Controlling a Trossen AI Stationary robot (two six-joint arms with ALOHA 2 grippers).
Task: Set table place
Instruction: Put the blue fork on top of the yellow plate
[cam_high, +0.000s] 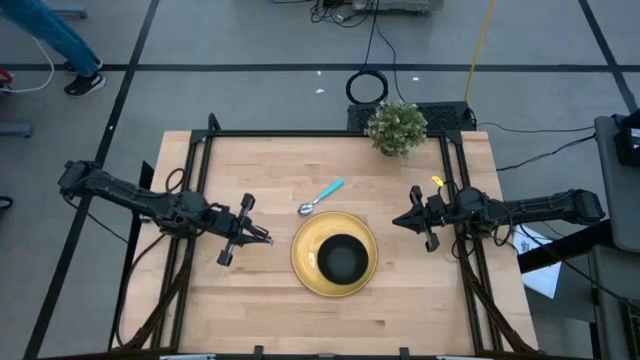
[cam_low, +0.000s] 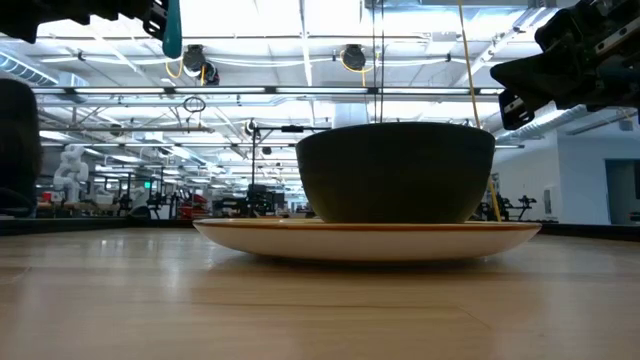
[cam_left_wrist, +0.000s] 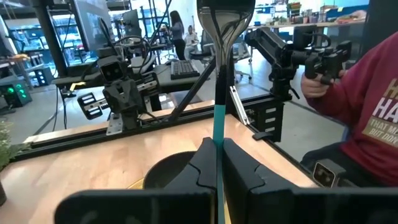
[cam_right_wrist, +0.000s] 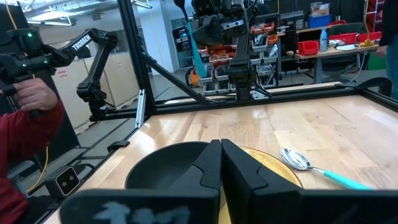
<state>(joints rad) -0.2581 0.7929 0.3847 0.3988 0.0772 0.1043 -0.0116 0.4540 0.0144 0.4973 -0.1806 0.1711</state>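
Observation:
A round yellow plate (cam_high: 304, 243) lies on the wooden table (cam_high: 250, 310) with a black bowl (cam_high: 343, 260) standing on it. A teal-handled spoon (cam_high: 320, 197) lies flat just beyond the plate. My left gripper (cam_high: 250, 233) hovers left of the plate, shut on a teal-handled metal utensil (cam_left_wrist: 217, 93). My right gripper (cam_high: 412, 220) hovers right of the plate, shut and empty; its wrist view shows its fingers together (cam_right_wrist: 221, 165) over the bowl (cam_right_wrist: 161, 165) and the spoon (cam_right_wrist: 298, 160). My left gripper pinches the utensil's teal handle (cam_left_wrist: 217, 134) between its two fingers. The fingers point about level toward the table's right edge and lie across the handle. The utensil stands roughly upright with its metal head (cam_left_wrist: 225, 12) up. It is lifted clear of the table, and its teal end shows in the low view (cam_low: 172, 30).
A small potted plant (cam_high: 397, 127) stands at the table's far edge. Black rails (cam_high: 200, 170) run along the table's sides. A person in a red sleeve (cam_left_wrist: 367, 106) sits off the table's near edge holding a controller. Bare wood lies left and near of the plate.

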